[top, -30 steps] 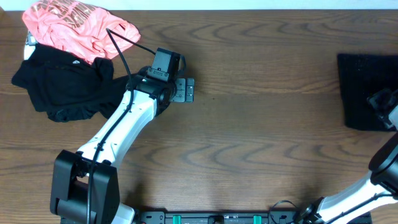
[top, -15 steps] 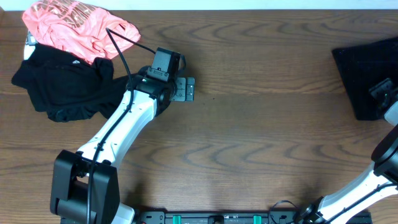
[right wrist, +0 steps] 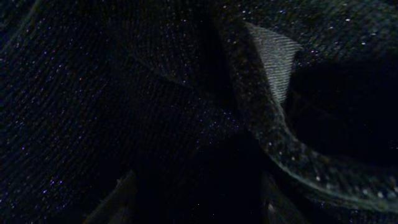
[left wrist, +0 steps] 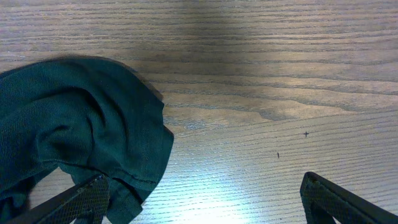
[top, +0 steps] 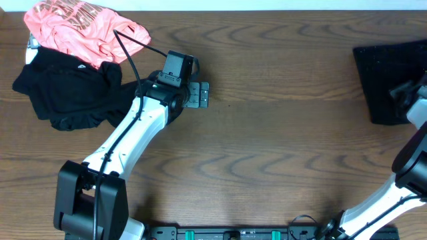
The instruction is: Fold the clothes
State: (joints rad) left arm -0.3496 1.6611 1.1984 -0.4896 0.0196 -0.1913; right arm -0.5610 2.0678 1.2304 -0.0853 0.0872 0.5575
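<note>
A black folded cloth (top: 383,73) lies at the table's right edge. My right gripper (top: 407,90) is down on it. In the right wrist view the dark cloth (right wrist: 155,93) fills the frame and is bunched between the two fingers (right wrist: 196,193), which are partly open. A crumpled black garment (top: 67,93) lies at the far left with a pink garment (top: 80,27) behind it. My left gripper (top: 197,95) is open and empty just right of the black garment. The garment's edge looks dark green in the left wrist view (left wrist: 81,124), by the left finger of the open jaws (left wrist: 202,186).
The wooden table (top: 280,147) is bare between the two piles. The left arm (top: 133,140) stretches from the front edge towards the left pile. A black cable (top: 133,47) runs over the pink garment.
The black cloth at the right has shifted left and turned a little with my right gripper on it. The left arm has not moved.
</note>
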